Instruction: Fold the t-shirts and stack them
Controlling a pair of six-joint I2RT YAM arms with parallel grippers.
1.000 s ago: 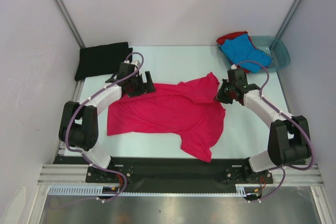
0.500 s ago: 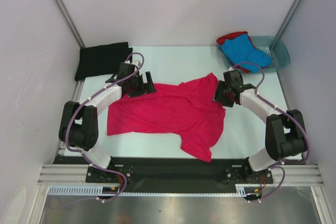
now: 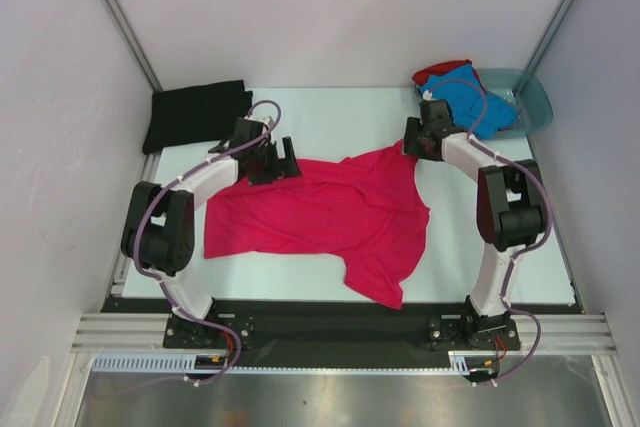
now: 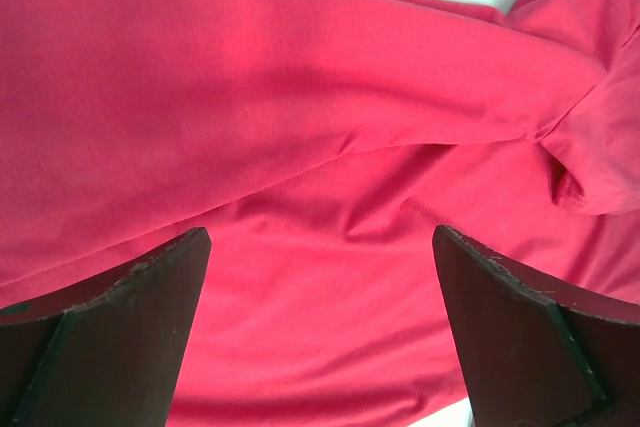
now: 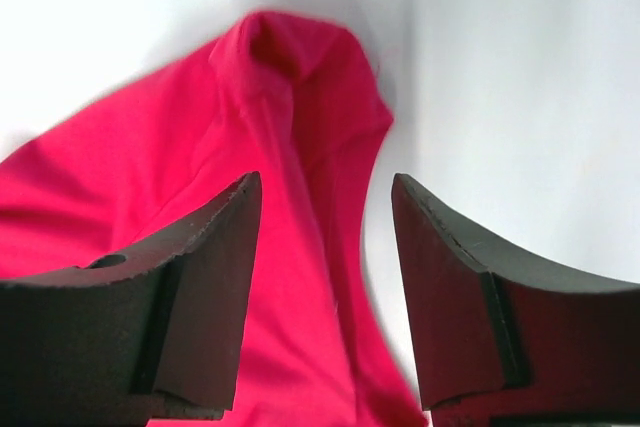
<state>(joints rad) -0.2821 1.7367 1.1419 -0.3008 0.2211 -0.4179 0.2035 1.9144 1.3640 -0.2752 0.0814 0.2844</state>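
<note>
The magenta-pink t-shirt [image 3: 330, 217] lies spread and rumpled across the middle of the table. My left gripper [image 3: 275, 159] hovers open over its back left edge; in the left wrist view only pink cloth [image 4: 320, 127] shows between the wide-apart fingers, gripper [image 4: 320, 237]. My right gripper [image 3: 412, 142] is open at the shirt's back right corner, and that corner [image 5: 290, 57] lies just ahead of the gripper [image 5: 327, 182], nothing gripped. A folded black t-shirt [image 3: 193, 114] lies at the back left. The blue t-shirt [image 3: 465, 97] lies on the red one [image 3: 440, 71] at the basin.
A translucent teal basin [image 3: 535, 102] stands at the back right corner, partly under the blue and red shirts. White walls and metal posts close in the table on three sides. A black strip runs along the near edge by the arm bases.
My right gripper opened, letting go of the pink shirt's right edge, and moved back to the shirt's far right corner. The left gripper shifted slightly right and stayed open.
</note>
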